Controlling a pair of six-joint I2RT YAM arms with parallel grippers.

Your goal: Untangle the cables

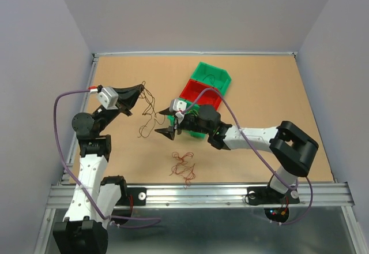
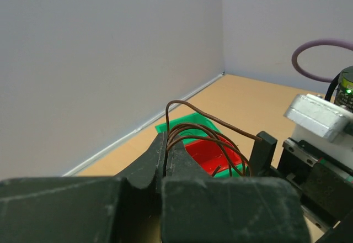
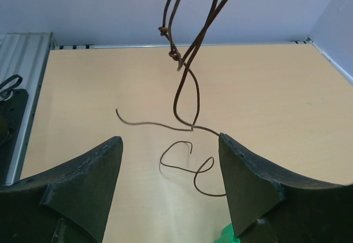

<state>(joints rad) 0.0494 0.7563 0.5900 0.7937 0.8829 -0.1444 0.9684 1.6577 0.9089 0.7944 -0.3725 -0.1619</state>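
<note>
My left gripper (image 1: 141,89) is raised above the table's left side and shut on a thin brown cable (image 1: 150,108). The cable hangs down in loops to the board. In the left wrist view the jaws (image 2: 166,143) are closed, with several brown strands (image 2: 198,128) arching out of them. My right gripper (image 1: 167,122) is open and empty, just right of the hanging cable's lower end. In the right wrist view its fingers (image 3: 170,138) flank the dangling cable (image 3: 185,61) and its curled end on the board. A red cable clump (image 1: 183,166) lies near the front edge.
A green bin (image 1: 211,76) and a red bin (image 1: 202,95) stand behind the right gripper. Another green bin (image 1: 196,126) is partly hidden under the right wrist. The red bin (image 2: 215,153) also shows in the left wrist view. Grey walls enclose the board.
</note>
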